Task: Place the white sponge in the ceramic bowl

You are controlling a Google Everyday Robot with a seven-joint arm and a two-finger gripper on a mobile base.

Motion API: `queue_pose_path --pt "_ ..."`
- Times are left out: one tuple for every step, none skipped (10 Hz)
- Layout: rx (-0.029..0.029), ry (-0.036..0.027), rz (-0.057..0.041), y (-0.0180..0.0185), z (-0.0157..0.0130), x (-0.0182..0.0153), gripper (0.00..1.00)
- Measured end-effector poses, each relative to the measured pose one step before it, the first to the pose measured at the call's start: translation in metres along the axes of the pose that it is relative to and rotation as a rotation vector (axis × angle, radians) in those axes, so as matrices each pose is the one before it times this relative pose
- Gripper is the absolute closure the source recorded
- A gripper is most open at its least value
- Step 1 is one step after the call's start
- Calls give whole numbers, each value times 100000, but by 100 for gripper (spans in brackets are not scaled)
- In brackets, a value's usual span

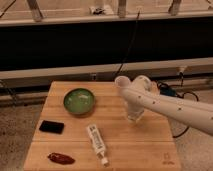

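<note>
Tool [135, 115] low over table [125, 152], right side | ceramic bowl [79, 101]: bare green inside

hand [135, 114]: hung low over the table [150, 147], right of the ceramic bowl [79, 101]; its tip was a pale blur.
cup [120, 80]: lower part hidden behind the arm [175, 106].
arm: cut off at the right edge.
tube [96, 142]: print too small to read.

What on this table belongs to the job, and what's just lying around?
Job: ceramic bowl; hand, low over the table right of the bowl; white sponge not seen, perhaps hidden beneath it.
Lying about: black phone; white tube; red chili; white cup.
</note>
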Motion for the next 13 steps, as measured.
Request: queue_pose_path --pt "1 844 -453 -1102 -403 -20 98" --pt "-191 627 -16 -563 -241 29 98" --pt "-43 526 -277 -590 -435 13 98" --pt "104 -93 -1298 -1021 -539 -341 98" --pt "6 278 -1084 -902 -375 -154 98" --pt "181 360 -955 -1178 -290 -276 98" --pt "106 200 -1073 -1270 -310 -356 98" --pt "-23 365 -914 -1287 -370 -31 98" --pt "63 126 -583 -305 -108 113 98" --pt "37 -90 -393 -276 -61 69 98" --pt "337 11 -1217 -1208 -271 -339 98" --pt "189 99 -1104 -1397 -310 -428 98" --pt "135 213 -1066 -1156 -257 -397 98"
